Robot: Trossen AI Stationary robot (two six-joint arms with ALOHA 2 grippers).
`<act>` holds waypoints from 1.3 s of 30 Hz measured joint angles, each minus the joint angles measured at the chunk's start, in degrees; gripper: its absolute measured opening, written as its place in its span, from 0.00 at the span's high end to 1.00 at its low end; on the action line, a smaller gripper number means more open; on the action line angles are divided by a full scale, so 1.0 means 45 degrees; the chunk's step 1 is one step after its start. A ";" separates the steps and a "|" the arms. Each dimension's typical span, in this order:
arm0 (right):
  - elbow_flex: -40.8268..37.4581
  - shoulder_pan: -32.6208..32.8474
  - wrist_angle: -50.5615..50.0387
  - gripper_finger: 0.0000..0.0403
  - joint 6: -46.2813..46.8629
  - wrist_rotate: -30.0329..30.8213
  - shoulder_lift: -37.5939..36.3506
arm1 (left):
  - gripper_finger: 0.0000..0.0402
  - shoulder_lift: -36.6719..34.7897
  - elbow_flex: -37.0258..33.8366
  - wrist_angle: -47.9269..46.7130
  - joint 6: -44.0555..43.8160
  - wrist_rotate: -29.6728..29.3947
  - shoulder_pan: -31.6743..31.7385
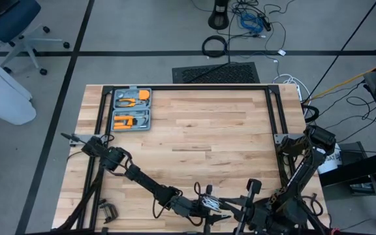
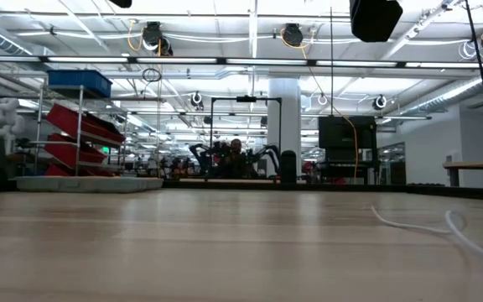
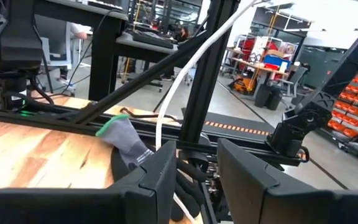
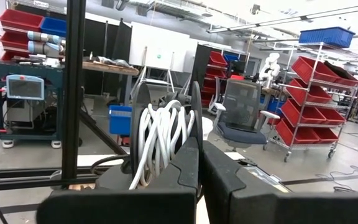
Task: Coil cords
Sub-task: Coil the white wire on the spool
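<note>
Together, both arms meet at the bench's (image 1: 194, 134) near edge. Right gripper (image 4: 199, 163): jaws closed on the reel (image 4: 163, 140), wound with white cord (image 4: 157, 146). Left gripper (image 3: 197, 174): jaws parted, the cord's free run passing between them. Cord judged light, limp, slippery; best held near the reel. Only the low view shows slack lying on the bench.

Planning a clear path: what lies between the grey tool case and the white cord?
High view: bare wooden table between grey tool case and white cord, until the left arm at the cord.
</note>
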 joint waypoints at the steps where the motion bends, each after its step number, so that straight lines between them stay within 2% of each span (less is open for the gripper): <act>1: 0.0000 -0.0015 0.0005 1.00 0.0003 0.0000 0.0000 | 0.69 0.0000 0.0000 0.0004 0.0000 0.0107 0.0040; 8: 0.0000 -0.0115 0.0005 1.00 0.0005 0.0000 0.0000 | 0.73 0.0000 0.0000 0.0000 -0.0036 0.0658 0.0183; 20: 0.0000 -0.0115 -0.0097 1.00 0.0097 0.0000 0.0000 | 0.98 0.0000 0.0000 -0.0006 0.0010 0.1271 0.0203; 29: 0.0000 -0.0085 -0.0144 1.00 0.0102 0.0000 0.0000 | 0.99 0.0000 0.0000 -0.0147 0.0165 0.1768 0.0160; 37: 0.0000 0.0205 -0.0586 1.00 0.0236 0.0005 0.0000 | 0.99 0.0000 0.0000 -0.1161 0.2478 0.1765 -0.0192; 39: 0.0000 0.0305 -0.0612 1.00 0.0231 0.0010 0.0000 | 0.98 0.0000 0.0000 -0.1570 0.2874 0.1171 -0.0327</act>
